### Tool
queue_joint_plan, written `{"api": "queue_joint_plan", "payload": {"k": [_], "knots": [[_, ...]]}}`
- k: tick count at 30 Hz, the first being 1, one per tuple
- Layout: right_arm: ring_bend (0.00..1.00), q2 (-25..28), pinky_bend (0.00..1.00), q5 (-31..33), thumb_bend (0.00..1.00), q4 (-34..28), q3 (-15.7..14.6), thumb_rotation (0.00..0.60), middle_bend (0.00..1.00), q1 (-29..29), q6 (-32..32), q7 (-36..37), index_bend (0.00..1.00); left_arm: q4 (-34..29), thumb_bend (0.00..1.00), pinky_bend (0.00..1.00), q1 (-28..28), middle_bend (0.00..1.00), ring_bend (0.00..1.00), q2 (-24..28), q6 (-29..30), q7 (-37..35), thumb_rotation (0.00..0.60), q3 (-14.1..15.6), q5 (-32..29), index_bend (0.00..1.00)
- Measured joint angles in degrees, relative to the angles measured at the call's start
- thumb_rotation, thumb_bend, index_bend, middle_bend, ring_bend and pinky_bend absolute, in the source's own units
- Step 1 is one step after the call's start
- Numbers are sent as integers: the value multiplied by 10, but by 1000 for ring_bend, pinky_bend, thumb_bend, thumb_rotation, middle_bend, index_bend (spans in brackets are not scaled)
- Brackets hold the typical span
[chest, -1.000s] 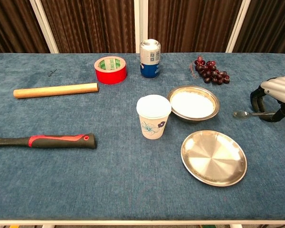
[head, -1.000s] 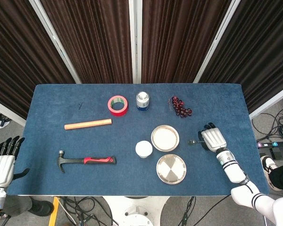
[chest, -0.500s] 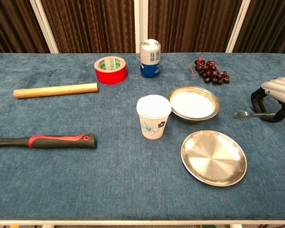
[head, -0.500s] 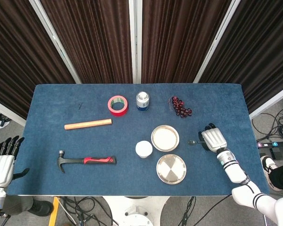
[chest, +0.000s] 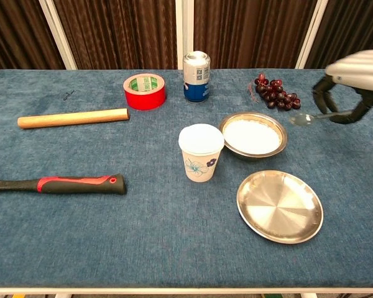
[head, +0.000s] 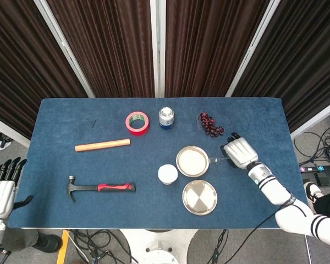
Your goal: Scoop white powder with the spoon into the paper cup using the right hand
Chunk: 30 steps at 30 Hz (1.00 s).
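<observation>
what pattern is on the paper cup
White paper cup with a small blue flower print on its side, clearest in the chest view.

Bright, even overhead light; shadows on the table (chest: 81, 236) are faint and short. The empty steel plate (chest: 280, 206) carries soft glare. Both views look sharp, with slight edge distortion.

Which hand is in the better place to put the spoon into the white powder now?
The right hand. It holds the spoon above the table, just right of the bowl of white powder. The left hand is off the table's left edge and holds nothing.
</observation>
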Motion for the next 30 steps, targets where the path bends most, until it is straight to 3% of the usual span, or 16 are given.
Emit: {"api": "queue_joint_plan", "payload": {"k": [6, 12, 22, 30], "knots": [[271, -4, 164, 64, 318, -13, 6, 600, 591, 71, -75, -107, 623, 5, 20, 120, 3, 180, 43, -1, 3, -5, 600, 0, 1, 131], [271, -39, 149, 158, 319, 4, -7, 600, 591, 138, -108, -217, 623, 19, 21, 120, 6, 180, 43, -7, 5, -18, 600, 3, 2, 131], [271, -96, 118, 315, 319, 19, -68, 600, 590, 228, -68, -399, 623, 38, 21, 120, 7, 180, 43, -15, 4, -36, 600, 2, 1, 131], [271, -139, 104, 393, 319, 15, -110, 600, 590, 282, -17, -476, 623, 46, 20, 120, 10, 180, 43, -18, 3, -43, 600, 3, 1, 131]]}}
